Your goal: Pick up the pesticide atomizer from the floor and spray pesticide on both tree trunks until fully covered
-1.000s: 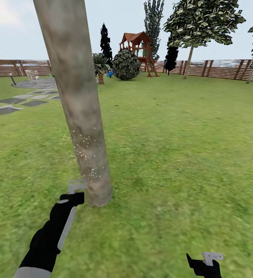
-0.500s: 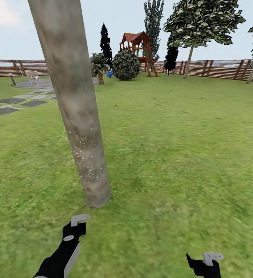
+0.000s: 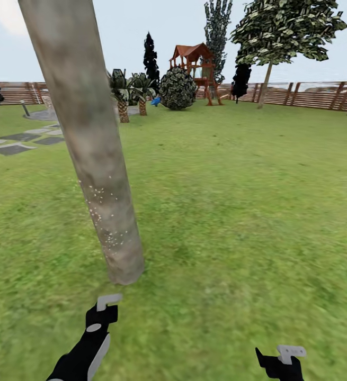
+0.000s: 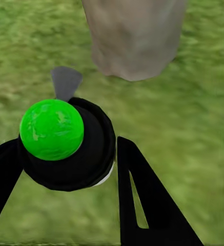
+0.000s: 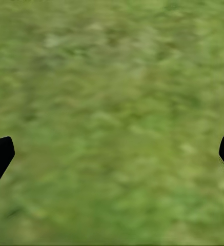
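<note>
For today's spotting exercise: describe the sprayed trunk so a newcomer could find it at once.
Start from the lawn inside the wooden fence. The trunk is the thick grey-brown column nearest the camera, just ahead of the left end effector. Unlike the thin tree by the fence, white specks dot its lower bark.

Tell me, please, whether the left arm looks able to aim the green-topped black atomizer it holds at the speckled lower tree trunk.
Probably yes: the left gripper holds the green-topped black atomizer just short of the mottled grey-brown tree trunk, with only grass between them.
</note>
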`<state>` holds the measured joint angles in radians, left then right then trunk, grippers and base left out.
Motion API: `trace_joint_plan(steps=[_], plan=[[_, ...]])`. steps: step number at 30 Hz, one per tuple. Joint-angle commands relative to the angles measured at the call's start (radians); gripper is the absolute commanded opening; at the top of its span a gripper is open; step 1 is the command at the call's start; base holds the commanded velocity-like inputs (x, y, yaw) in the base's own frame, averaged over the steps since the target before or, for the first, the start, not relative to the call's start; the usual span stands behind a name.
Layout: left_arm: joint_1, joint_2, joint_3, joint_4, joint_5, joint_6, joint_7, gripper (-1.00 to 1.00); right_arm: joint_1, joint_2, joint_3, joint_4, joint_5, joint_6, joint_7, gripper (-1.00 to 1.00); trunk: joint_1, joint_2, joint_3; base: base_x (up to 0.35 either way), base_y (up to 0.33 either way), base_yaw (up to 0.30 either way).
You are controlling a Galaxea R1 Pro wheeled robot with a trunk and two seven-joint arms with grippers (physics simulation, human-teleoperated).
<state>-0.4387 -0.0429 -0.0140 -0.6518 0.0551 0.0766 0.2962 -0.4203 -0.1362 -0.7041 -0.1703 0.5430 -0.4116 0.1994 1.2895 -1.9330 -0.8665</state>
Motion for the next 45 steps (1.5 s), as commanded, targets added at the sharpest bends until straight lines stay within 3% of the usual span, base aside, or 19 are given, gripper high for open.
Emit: trace_joint_plan(steps=[1,8,12,15,25,42,45], plan=[[0.000,0.000,0.001,0.000,0.001,0.001,0.000,-1.00,0.000,0.000,0.000,0.000,0.000,0.000,0.000,1.00,0.000,0.000,0.000,0.000,-0.272,0.274],[0.000,-0.003,0.002,0.001,0.007,0.015,-0.003,-1.00,0.000,0.000,0.000,0.000,0.000,0.000,0.001,1.00,0.000,0.000,0.000,0.038,-0.272,0.144],[0.000,-0.007,0.000,0.000,0.009,0.089,-0.004,-1.00,0.000,0.000,0.000,0.000,0.000,0.000,0.000,1.00,0.000,0.000,0.000,0.131,-0.271,0.003],[0.000,-0.006,0.000,0.000,0.010,0.104,-0.003,-1.00,0.000,0.000,0.000,0.000,0.000,0.000,0.000,1.00,0.000,0.000,0.000,0.146,-0.269,0.000],[0.000,-0.006,0.000,0.000,0.009,0.104,0.000,-1.00,0.000,0.001,0.000,0.000,0.000,0.000,0.000,1.00,0.000,0.000,0.000,0.146,-0.269,0.009],[0.000,-0.005,0.011,-0.009,0.009,0.103,0.014,-1.00,0.000,0.001,0.000,0.000,0.000,0.000,0.000,1.00,0.000,0.000,0.000,0.098,-0.270,0.151],[0.000,-0.003,0.041,-0.011,0.014,0.098,0.047,-1.00,0.000,0.001,0.000,0.000,0.000,0.000,0.000,1.00,0.000,0.000,0.000,0.000,-0.271,0.258]])
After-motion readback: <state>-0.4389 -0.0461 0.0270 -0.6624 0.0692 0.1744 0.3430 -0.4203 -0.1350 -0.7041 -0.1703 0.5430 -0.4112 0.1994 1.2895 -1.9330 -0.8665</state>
